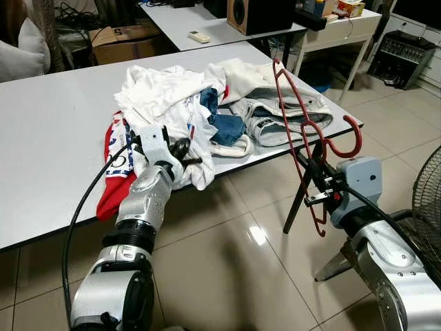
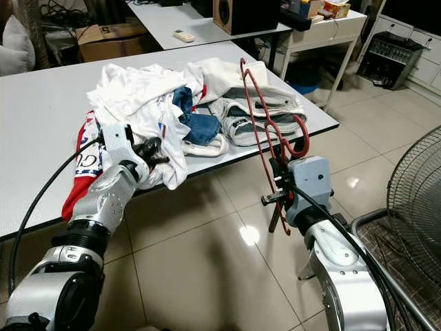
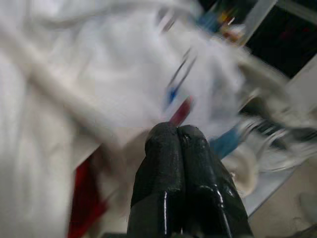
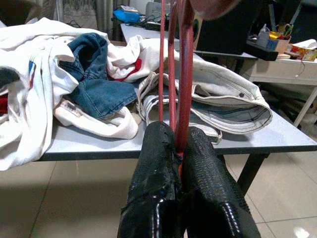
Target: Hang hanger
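At right of frame, the right gripper (image 4: 179,148) is clamping a red hanger (image 1: 303,131).
At left, the left gripper (image 3: 177,141), fingers pressed together, is touching white clothes (image 1: 162,96).

Left gripper (image 3: 178,136) reaches forward with jaws pressed together; right gripper (image 4: 179,141) is raised, jaws clamped.

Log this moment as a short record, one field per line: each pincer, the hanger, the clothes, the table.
right pincer: shut on the red hanger, holding it roughly upright off the near edge of the table
left pincer: fingers pressed together, at the white shirt hanging over the near table edge
clothes pile: white shirt, blue denim, pale jeans, a red-and-white garment, heaped together
table: white top, clothes on its right part
hanger state: bare, no garment on it
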Controlling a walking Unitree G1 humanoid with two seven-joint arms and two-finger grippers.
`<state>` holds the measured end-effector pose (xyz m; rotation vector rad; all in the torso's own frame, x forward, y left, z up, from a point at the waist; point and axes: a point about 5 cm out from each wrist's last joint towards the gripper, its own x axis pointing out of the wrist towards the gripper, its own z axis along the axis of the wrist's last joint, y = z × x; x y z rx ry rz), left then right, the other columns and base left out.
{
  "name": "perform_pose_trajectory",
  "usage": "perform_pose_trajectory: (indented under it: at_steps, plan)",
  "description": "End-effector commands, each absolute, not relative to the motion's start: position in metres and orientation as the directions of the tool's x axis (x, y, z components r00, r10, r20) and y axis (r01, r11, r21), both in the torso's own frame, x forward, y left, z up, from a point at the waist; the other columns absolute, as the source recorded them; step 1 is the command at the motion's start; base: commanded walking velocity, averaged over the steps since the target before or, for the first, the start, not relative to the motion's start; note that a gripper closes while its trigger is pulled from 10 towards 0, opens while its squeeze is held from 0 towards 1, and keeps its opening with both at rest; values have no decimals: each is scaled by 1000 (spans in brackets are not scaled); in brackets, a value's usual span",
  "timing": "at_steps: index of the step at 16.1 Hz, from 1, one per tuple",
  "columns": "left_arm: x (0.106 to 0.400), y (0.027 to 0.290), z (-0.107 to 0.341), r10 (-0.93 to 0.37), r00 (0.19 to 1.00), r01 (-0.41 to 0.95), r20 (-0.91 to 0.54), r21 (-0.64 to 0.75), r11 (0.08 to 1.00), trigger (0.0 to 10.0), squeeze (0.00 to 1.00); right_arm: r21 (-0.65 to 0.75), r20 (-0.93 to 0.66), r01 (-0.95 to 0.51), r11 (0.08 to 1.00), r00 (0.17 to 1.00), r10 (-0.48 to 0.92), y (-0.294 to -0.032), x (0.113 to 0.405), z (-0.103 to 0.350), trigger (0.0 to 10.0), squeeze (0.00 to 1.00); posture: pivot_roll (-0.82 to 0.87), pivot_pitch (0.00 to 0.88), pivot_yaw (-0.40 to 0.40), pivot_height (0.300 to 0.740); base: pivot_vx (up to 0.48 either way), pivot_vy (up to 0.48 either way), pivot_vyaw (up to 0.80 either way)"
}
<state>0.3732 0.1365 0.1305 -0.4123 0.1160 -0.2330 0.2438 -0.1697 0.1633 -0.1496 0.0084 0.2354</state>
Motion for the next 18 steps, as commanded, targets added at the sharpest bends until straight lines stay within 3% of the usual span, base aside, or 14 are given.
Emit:
perform_pose_trajectory:
  at_steps: [1,4,6,7,8,9,10,11,14,15,16,17,18]
  plan:
    - [377,135,150,-267,963,256,37,-433,864,0,0,-153,-18,-245,957,969,246,-168,242,164,10000,0,-188,0,49,740,0,0,0]
    - [377,132,175,-327,925,380,193,-434,817,0,0,-155,-18,-247,957,969,247,-168,242,164,10000,0,-188,0,49,740,0,0,0]
    - [377,132,181,-349,914,403,206,-379,833,0,0,-156,-19,-248,956,969,248,-168,243,164,10000,0,-187,0,51,740,0,0,0]
    - [378,141,185,-379,911,398,161,-105,912,10000,0,-162,-22,-253,954,967,252,-169,242,163,10000,0,-186,0,52,740,0,0,0]
    - [378,146,187,-416,902,404,121,108,908,10000,51,-166,-23,-253,953,967,252,-170,243,163,10000,0,-184,0,51,740,0,0,0]
    - [378,149,189,-440,893,413,100,212,886,10000,184,-167,-23,-252,953,967,252,-171,243,163,10000,0,-184,0,51,740,0,0,0]
    - [377,156,193,-508,861,446,37,425,787,10000,1000,-168,-23,-253,953,967,253,-171,243,164,10000,0,-181,0,52,740,0,0,0]
    - [376,159,194,-523,852,454,10,485,748,10000,1000,-168,-23,-253,953,967,253,-171,243,164,10000,0,-180,0,52,740,0,0,0]
    - [377,168,186,-550,811,487,-200,751,445,10000,1000,-163,-24,-273,948,962,272,-168,243,163,10000,0,-176,0,48,740,0,0,0]
    - [377,167,180,-550,795,499,-257,793,351,10000,741,-155,-26,-283,946,959,283,-166,244,163,10000,0,-178,0,47,740,0,0,0]
    - [378,168,177,-547,784,508,-295,810,293,10000,0,-154,-27,-284,946,959,284,-166,244,163,10000,0,-180,0,46,740,0,0,0]
    - [380,174,172,-502,787,515,-358,830,215,10000,0,-147,-29,-302,942,953,301,-165,243,164,10000,0,-180,0,46,740,0,0,0]
    - [381,175,171,-492,789,511,-368,837,194,10000,0,-145,-29,-304,942,953,303,-164,243,164,10000,0,-180,0,46,740,0,0,0]
